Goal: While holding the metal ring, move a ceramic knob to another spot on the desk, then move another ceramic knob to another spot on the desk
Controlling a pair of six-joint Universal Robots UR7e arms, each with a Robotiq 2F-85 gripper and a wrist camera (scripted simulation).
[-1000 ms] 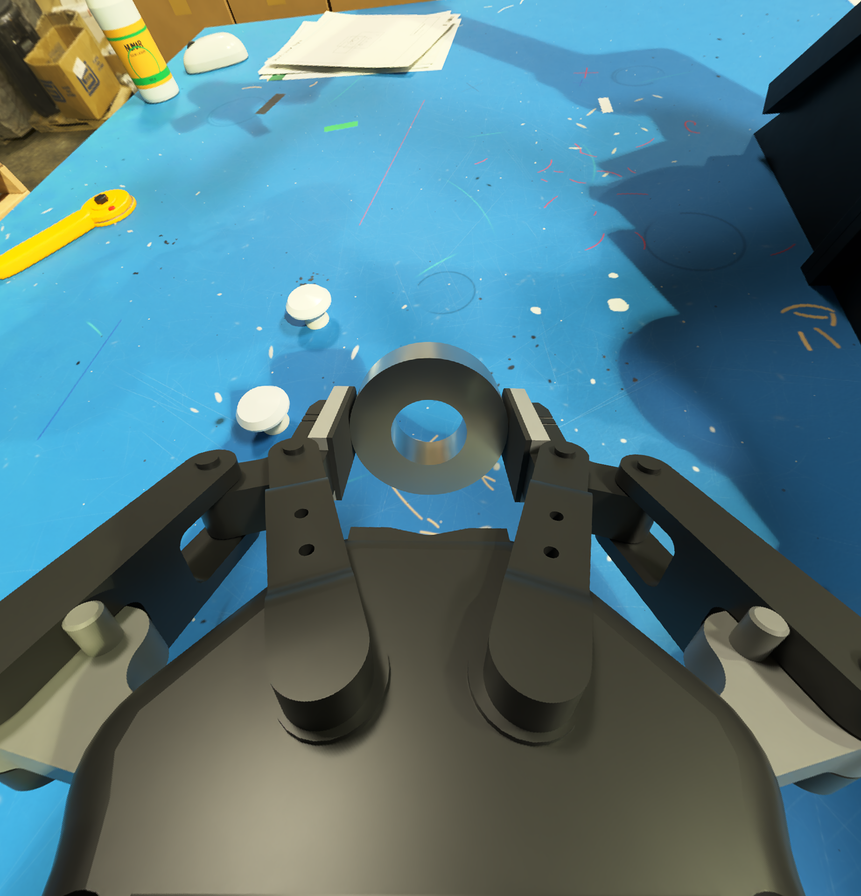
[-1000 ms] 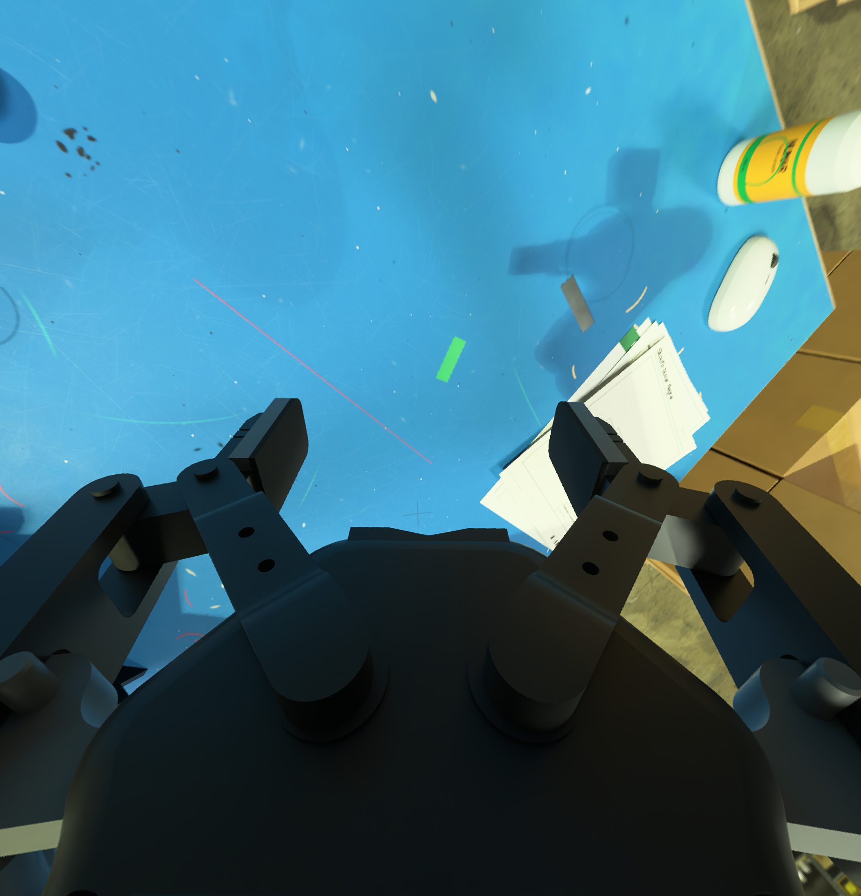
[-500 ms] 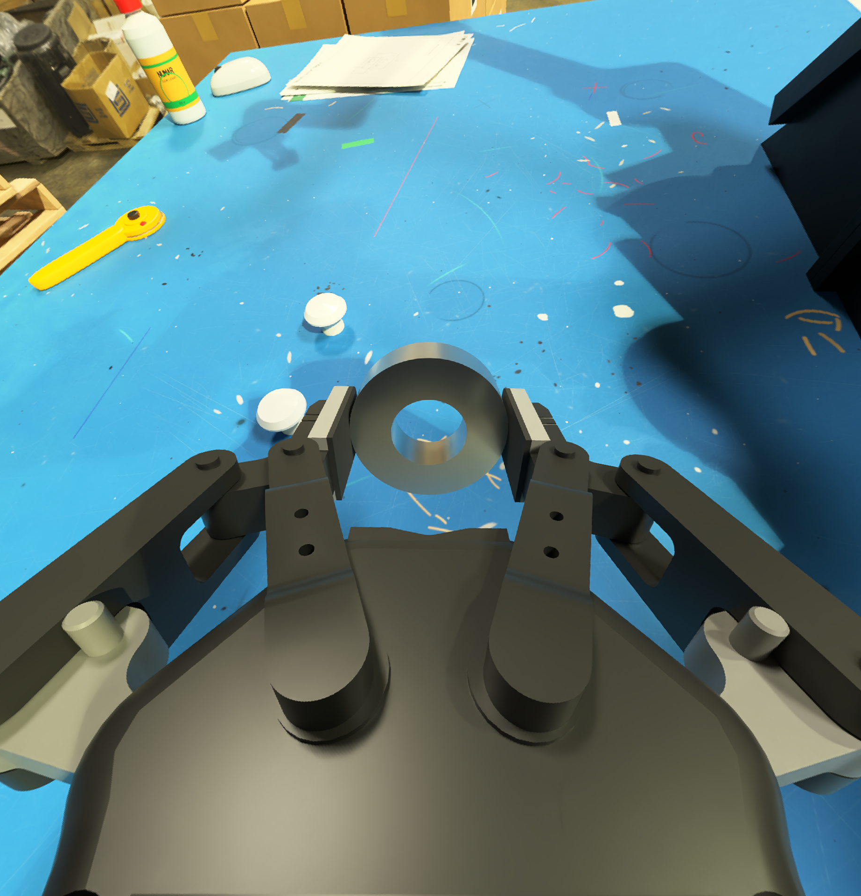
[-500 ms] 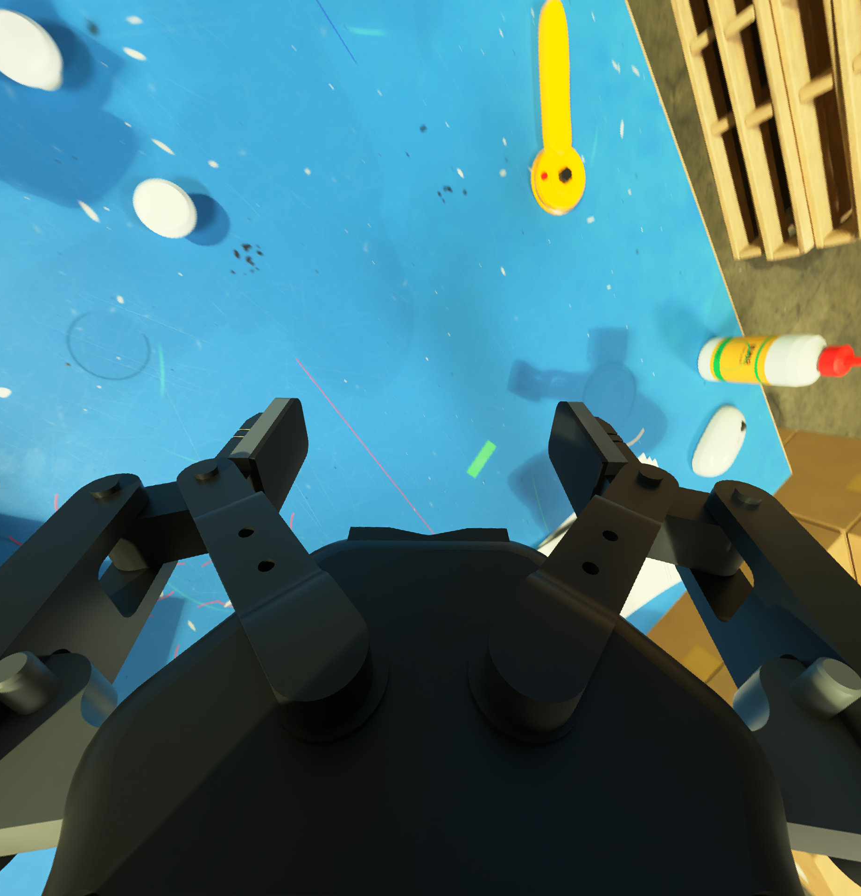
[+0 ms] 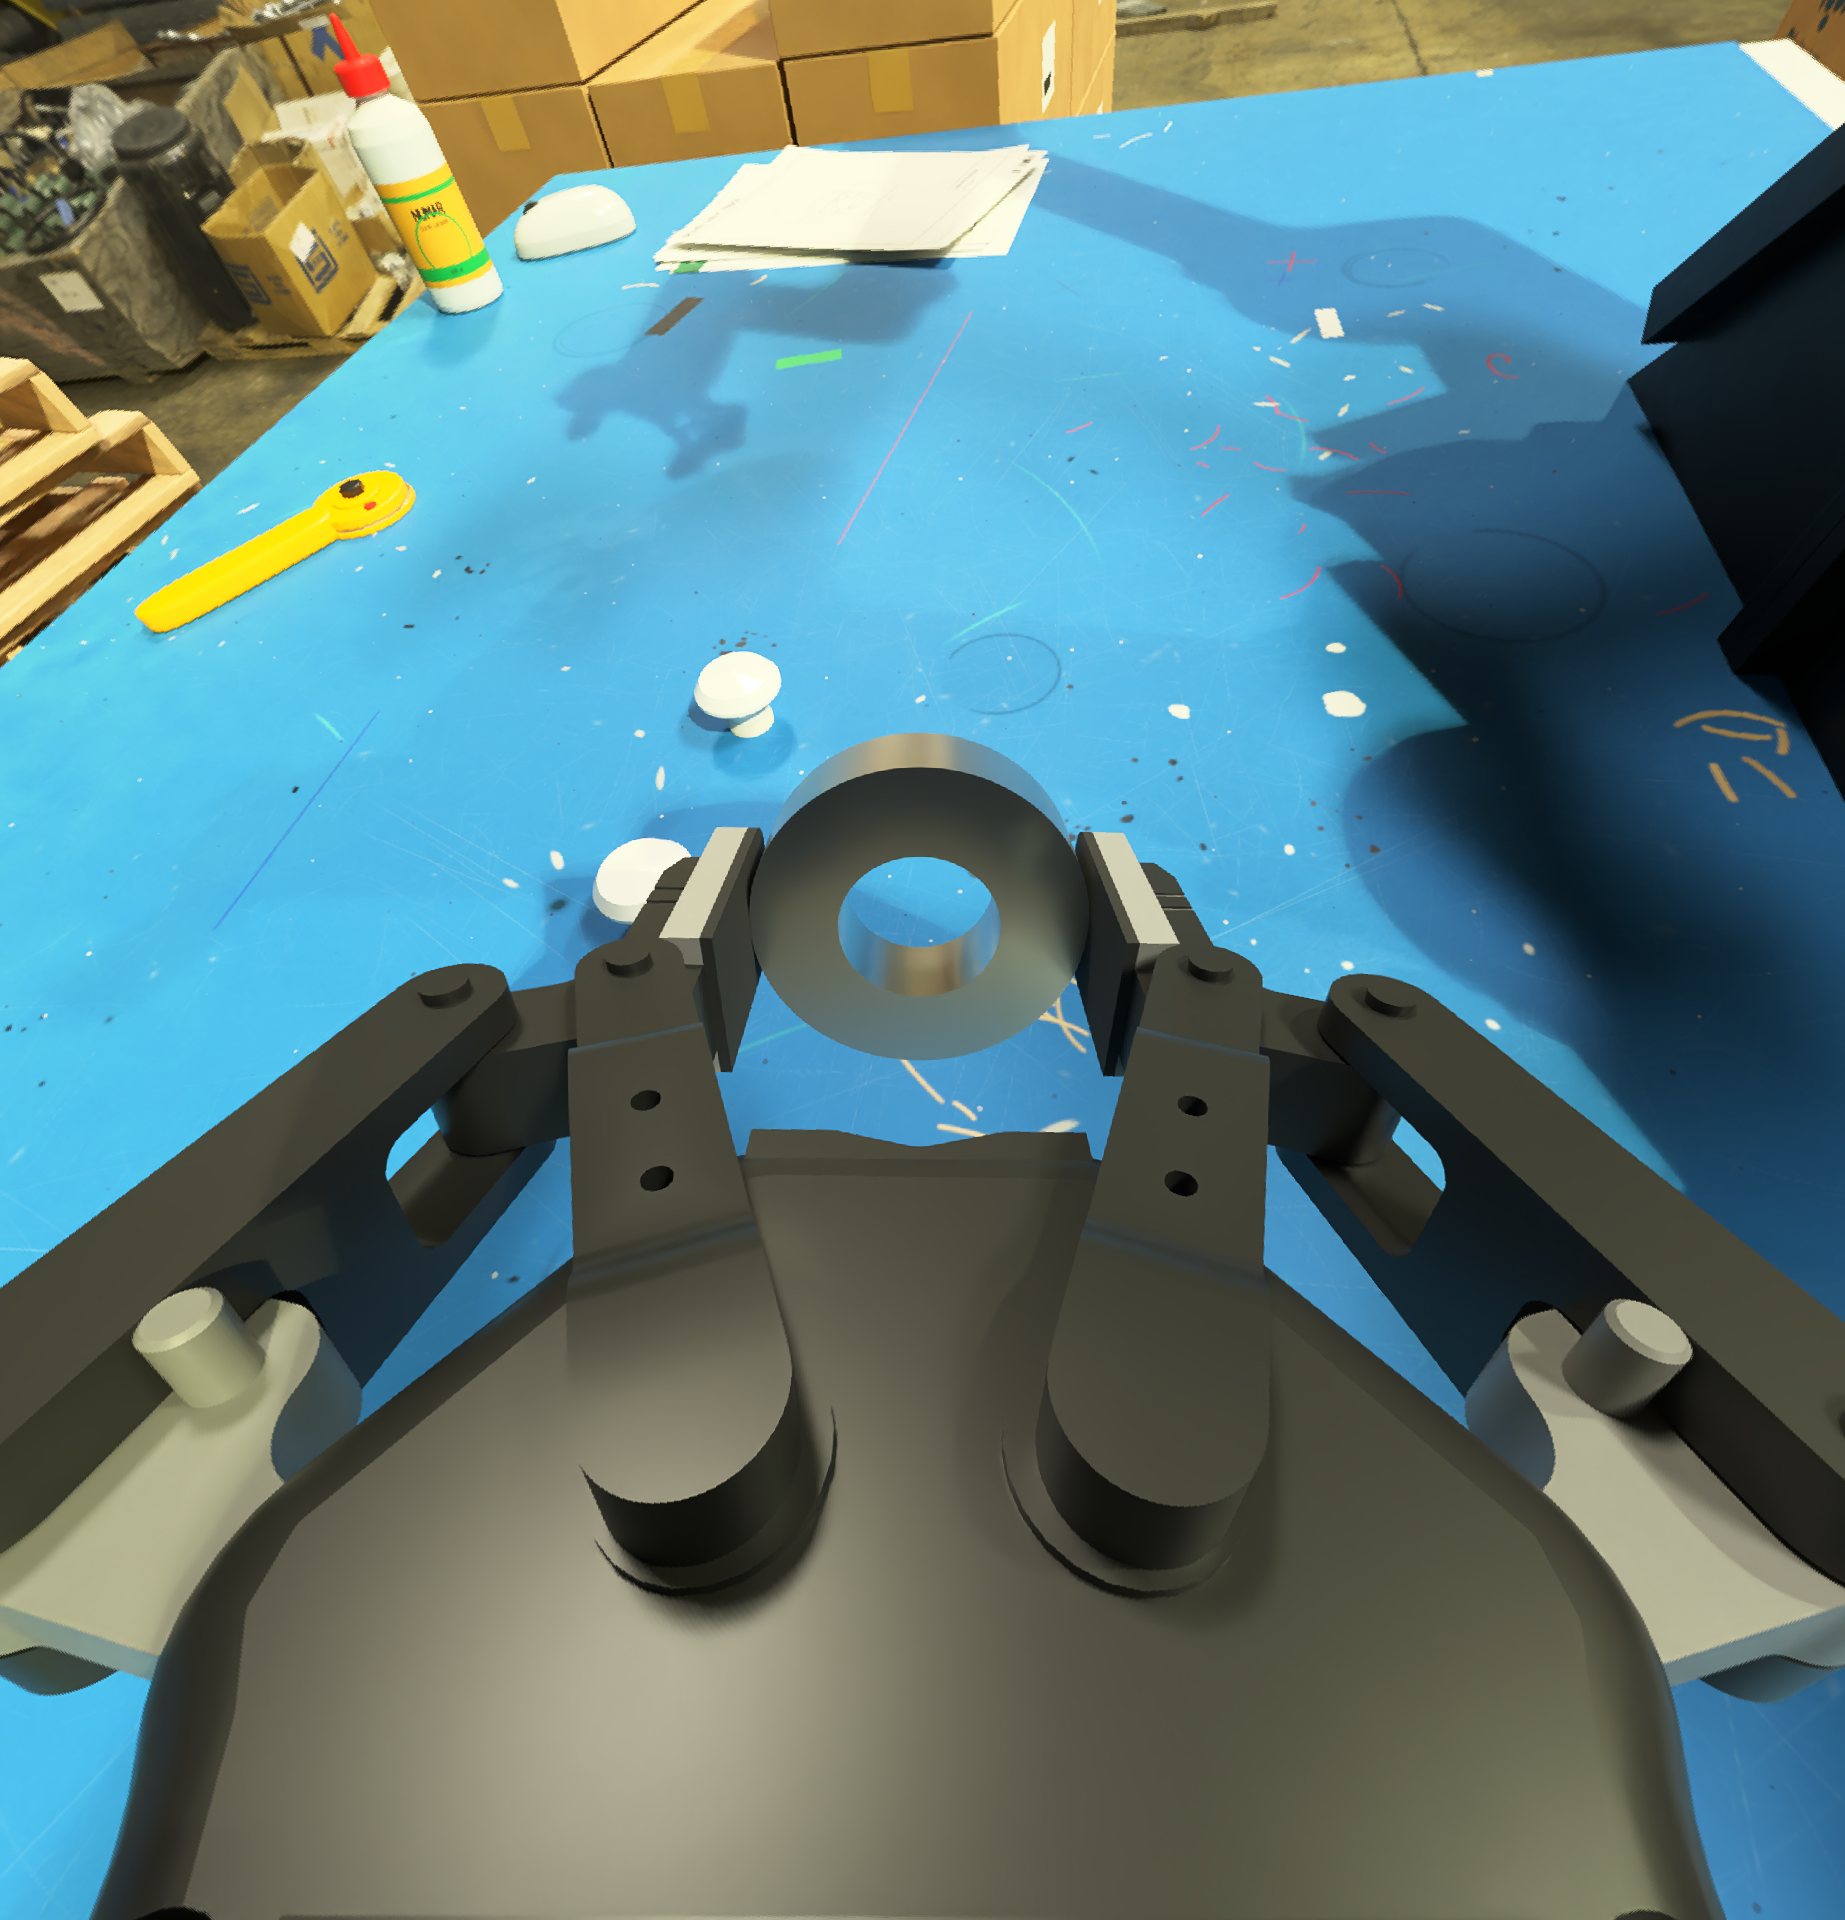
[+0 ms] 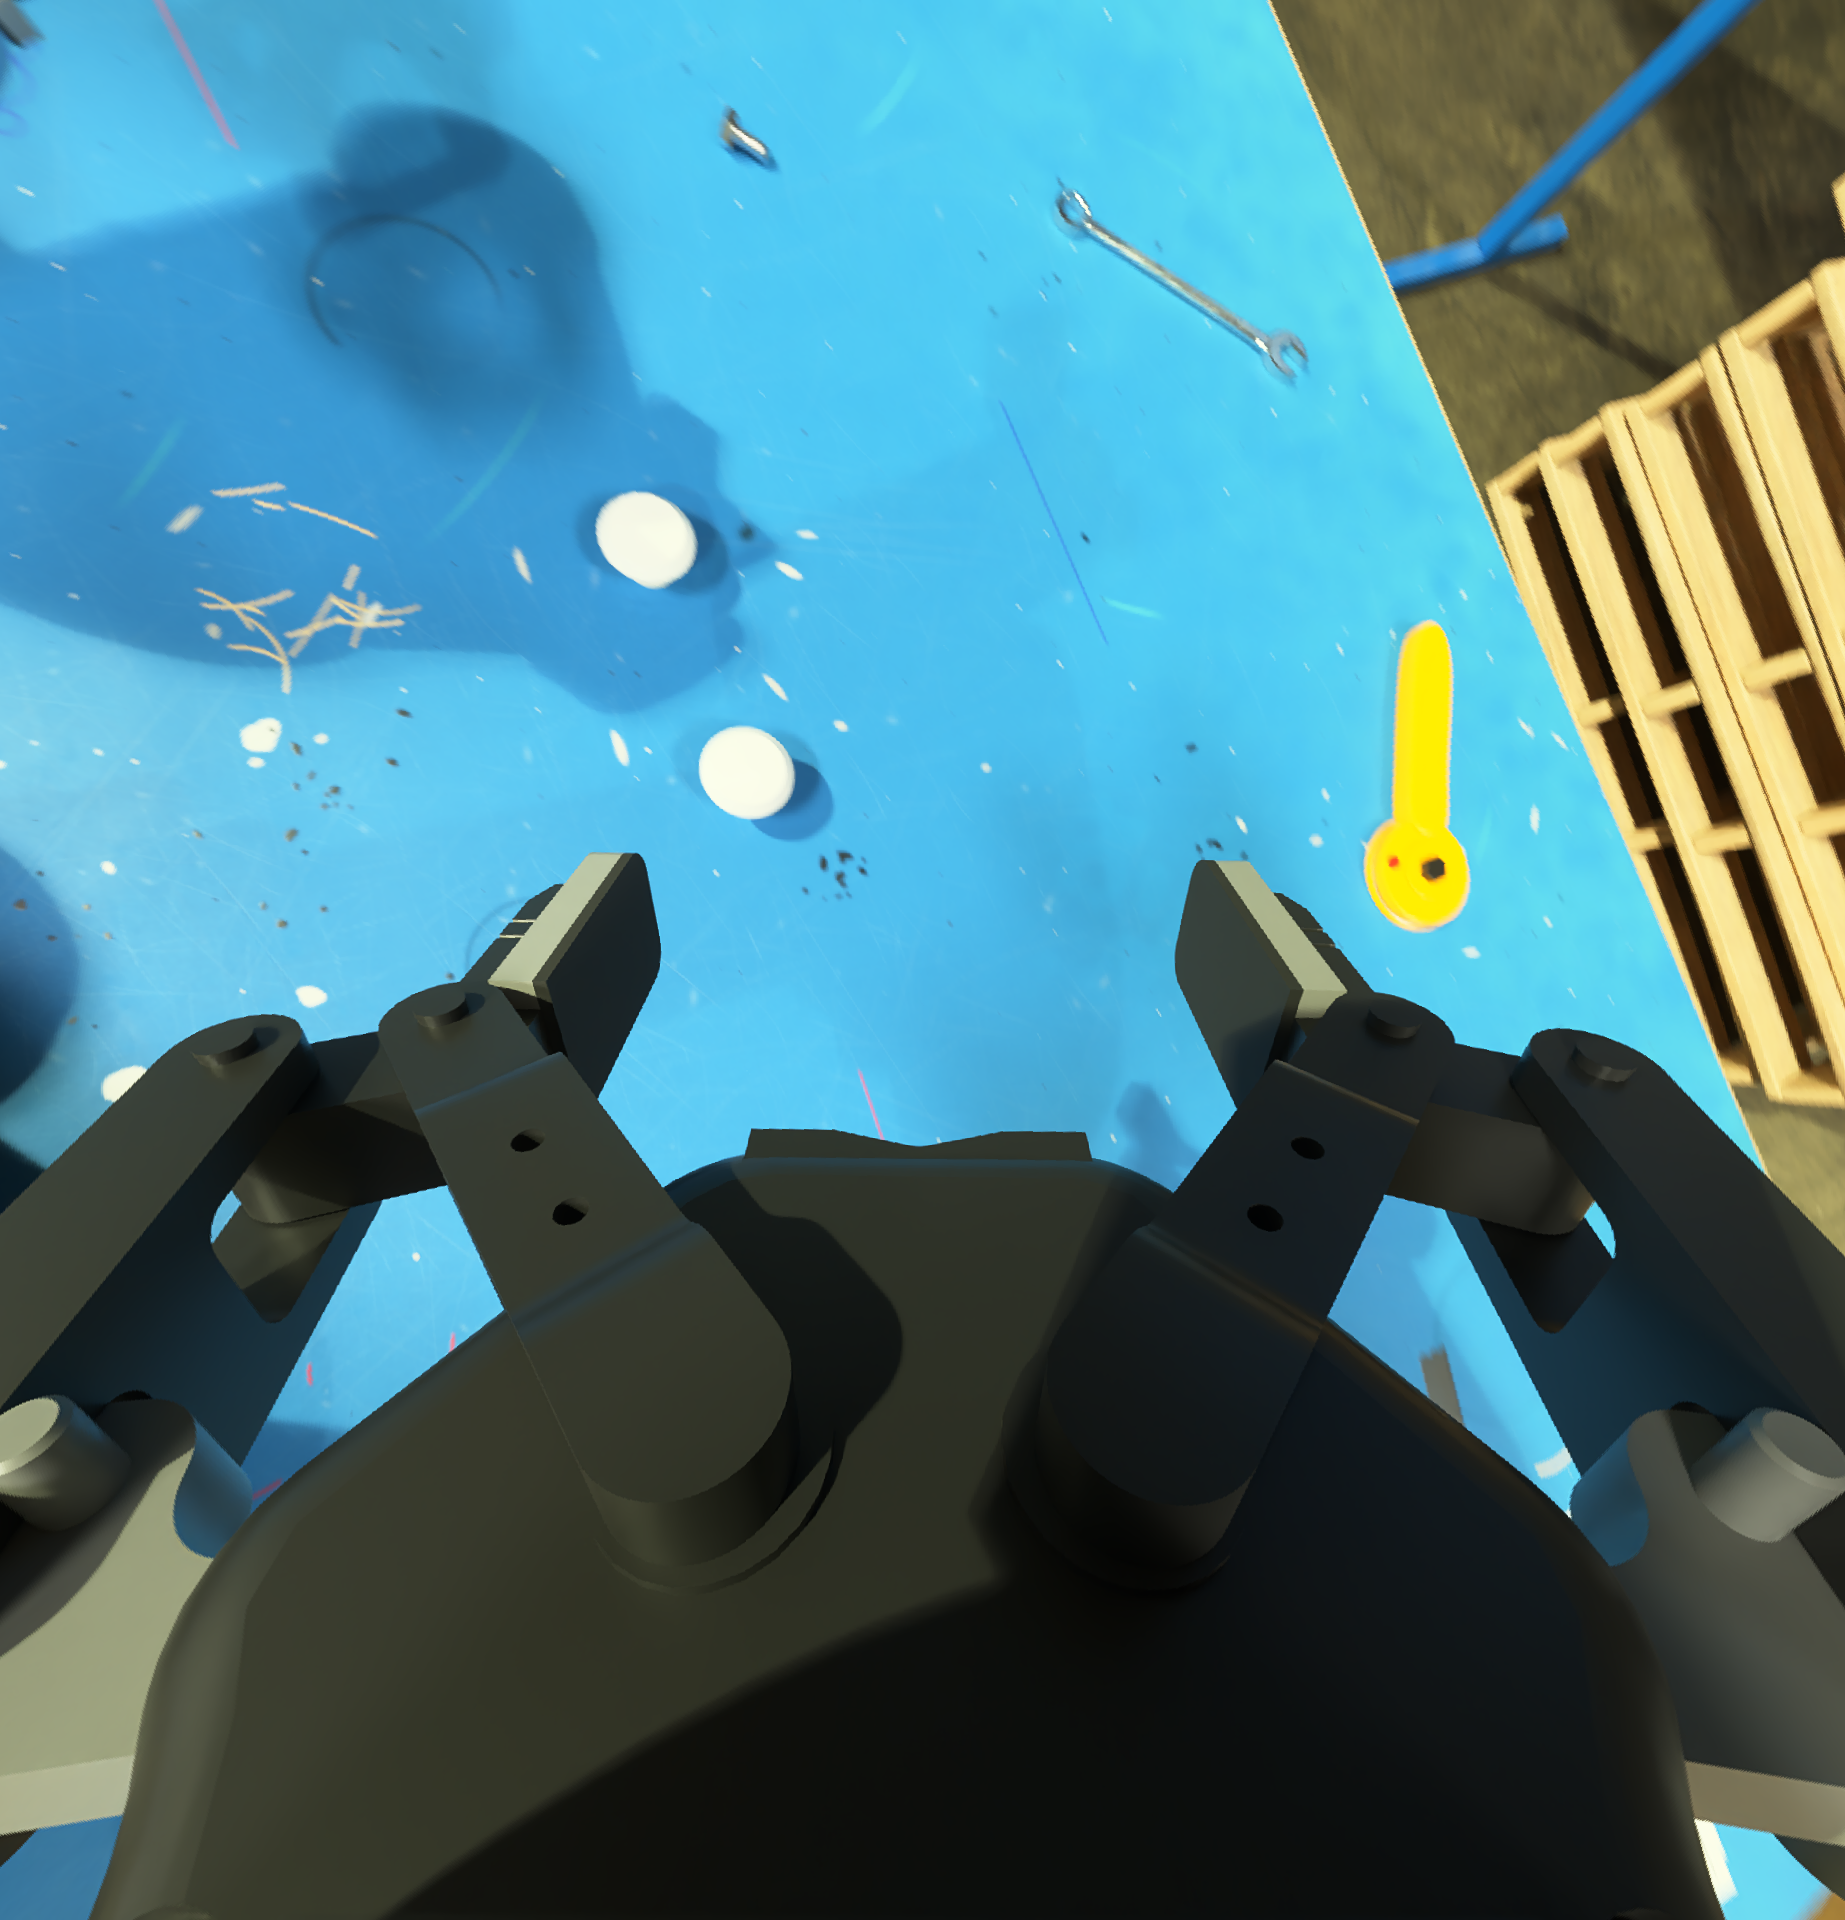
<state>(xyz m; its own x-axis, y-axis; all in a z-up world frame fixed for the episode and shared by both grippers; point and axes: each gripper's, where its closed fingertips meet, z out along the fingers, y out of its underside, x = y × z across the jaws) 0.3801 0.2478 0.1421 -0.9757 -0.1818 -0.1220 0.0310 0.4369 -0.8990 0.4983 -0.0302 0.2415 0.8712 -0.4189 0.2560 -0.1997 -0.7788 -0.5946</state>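
My left gripper (image 5: 916,914) is shut on the grey metal ring (image 5: 793,935) and holds it above the blue desk (image 5: 1157,468). Two white ceramic knobs stand on the desk: one (image 5: 737,688) ahead and to the left of the ring, the other (image 5: 632,878) half hidden behind my left finger. In the right wrist view my right gripper (image 6: 916,935) is open and empty above the desk, with one knob (image 6: 746,771) just beyond its left fingertip and the other knob (image 6: 645,538) farther off.
A yellow handled tool (image 5: 274,551) (image 6: 1420,774) lies near the desk edge. A bottle (image 5: 419,197), a white mouse (image 5: 573,220) and a paper stack (image 5: 856,208) sit at the far end. A wrench (image 6: 1178,281) lies farther off. Wooden pallets (image 6: 1718,665) stand beside the desk. A dark block (image 5: 1791,416) is at right.
My right gripper has swung across the desk from the paper stack and bottle end to above the two knobs, still open. My left gripper has risen slightly with the ring.
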